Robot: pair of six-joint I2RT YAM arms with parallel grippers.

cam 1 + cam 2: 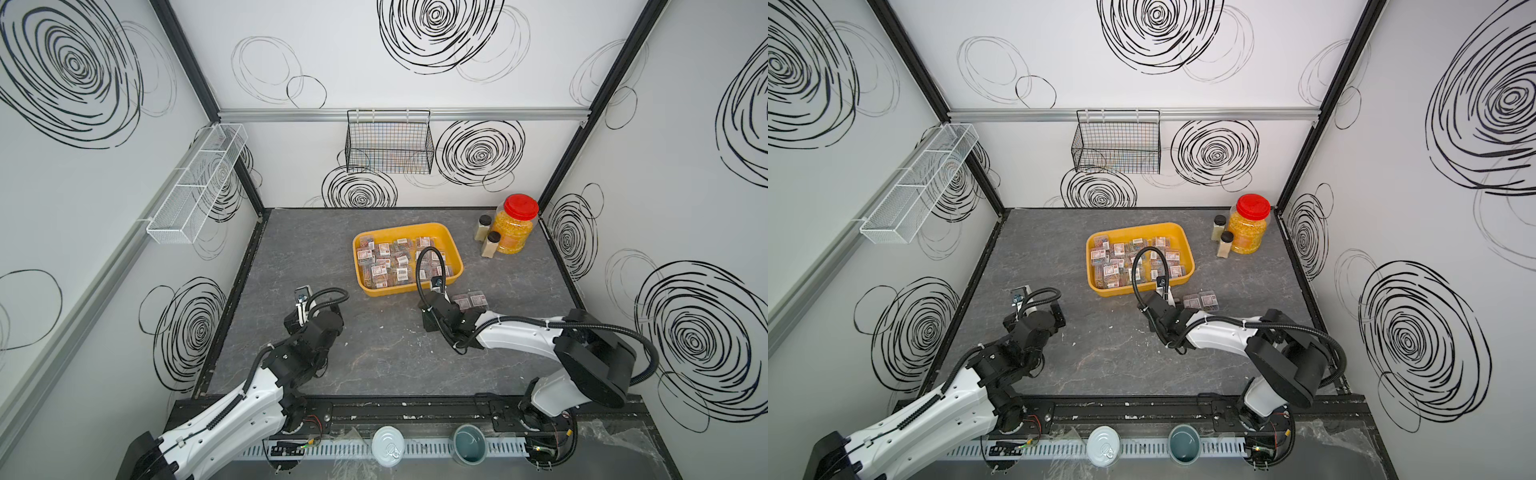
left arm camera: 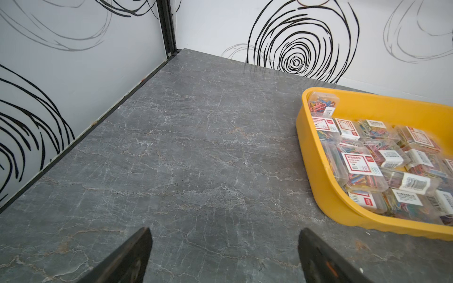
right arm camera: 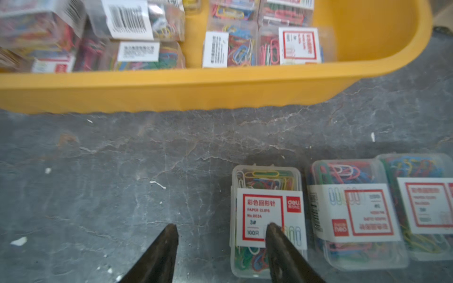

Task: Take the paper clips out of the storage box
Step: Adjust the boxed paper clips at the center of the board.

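The yellow storage box (image 1: pixel 399 227) (image 1: pixel 1133 226) sits mid-table, holding several clear cases of paper clips (image 1: pixel 388 262) (image 1: pixel 1121 262) (image 2: pixel 362 166) (image 3: pixel 137 52). Three more cases lie on the table just in front of the box's wall (image 3: pixel 171 88): one (image 3: pixel 267 213), a second (image 3: pixel 355 213) and a third (image 3: pixel 424 203). My right gripper (image 3: pixel 220 225) (image 1: pixel 439 309) hovers low there, open, with bare table and part of the nearest case between its fingers. One fingertip overlaps the nearest case's label. My left gripper (image 2: pixel 225 230) (image 1: pixel 313 318) is open wide over bare table left of the box (image 2: pixel 318 181).
A red-lidded jar (image 1: pixel 515 224) and two small bottles (image 1: pixel 484 226) stand at the back right. A black wire basket (image 1: pixel 388 141) hangs on the back wall and a white mesh rack (image 1: pixel 199 183) on the left wall. A tin (image 1: pixel 387 445) and a cup (image 1: pixel 468 444) sit on the front rail.
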